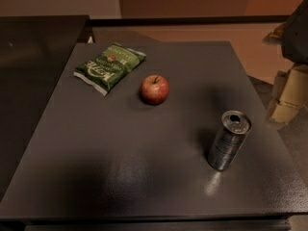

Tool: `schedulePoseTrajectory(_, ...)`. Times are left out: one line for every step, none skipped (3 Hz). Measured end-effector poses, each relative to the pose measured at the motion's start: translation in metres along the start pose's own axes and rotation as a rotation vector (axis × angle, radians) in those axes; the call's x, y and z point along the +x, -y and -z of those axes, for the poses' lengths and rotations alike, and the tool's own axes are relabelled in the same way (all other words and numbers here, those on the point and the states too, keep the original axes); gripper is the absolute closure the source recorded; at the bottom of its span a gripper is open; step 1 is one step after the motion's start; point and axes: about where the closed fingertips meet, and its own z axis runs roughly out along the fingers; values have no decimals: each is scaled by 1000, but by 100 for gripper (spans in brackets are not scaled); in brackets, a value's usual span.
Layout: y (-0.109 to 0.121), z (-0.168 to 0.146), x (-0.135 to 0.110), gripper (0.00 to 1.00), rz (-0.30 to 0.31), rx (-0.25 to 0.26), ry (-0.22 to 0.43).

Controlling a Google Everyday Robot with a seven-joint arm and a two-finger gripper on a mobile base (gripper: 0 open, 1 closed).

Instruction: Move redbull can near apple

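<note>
The redbull can (229, 140) is slim and silvery-grey, with its pull-tab top showing. It stands upright on the dark grey table (120, 148), right of centre and toward the front. The apple (154, 89) is red with yellowish patches and a short stem. It sits toward the back of the table, up and left of the can, with a wide gap between them. My gripper (288, 97) shows as pale, cream-coloured parts under a dark arm piece at the right edge. It is off the table's right side, right of the can and not touching it.
A flat green chip bag (110, 66) lies at the back left of the table, left of the apple. A dark counter (33, 47) adjoins the table on the left. Beyond the table's back edge are a tan floor and wall.
</note>
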Motion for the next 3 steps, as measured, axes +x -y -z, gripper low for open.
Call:
schedulePoseTrajectory(0,0,0,0,0,0,0)
schedulePoseTrajectory(3,-4,0,0,-15,-25,23)
schedulePoseTrajectory(-5,-12,-2,0,9,-84,93)
